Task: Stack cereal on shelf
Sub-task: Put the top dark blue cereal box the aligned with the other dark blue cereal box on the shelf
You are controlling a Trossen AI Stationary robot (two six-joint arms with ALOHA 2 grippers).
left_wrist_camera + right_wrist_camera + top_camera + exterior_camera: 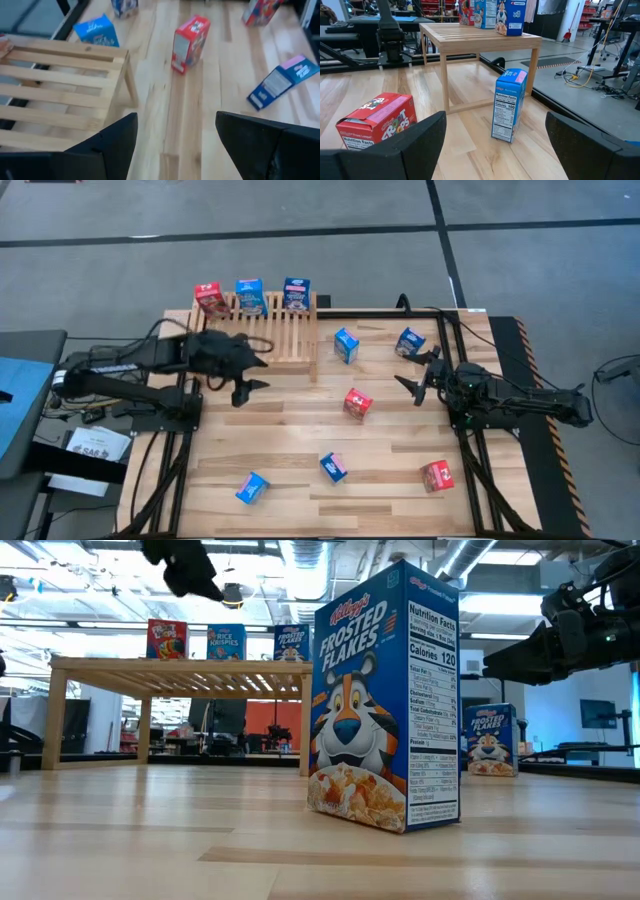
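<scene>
Red cereal box (357, 403) stands upright between both open, empty grippers; right gripper (418, 382) looks nearer than left gripper (245, 385).

Bright, even overhead light filled the scene, with ceiling lamps (232, 592) glaring in the low view. Shadows on the plank tabletop (300, 430) stayed soft. The left wrist view looked slightly blurred.
</scene>
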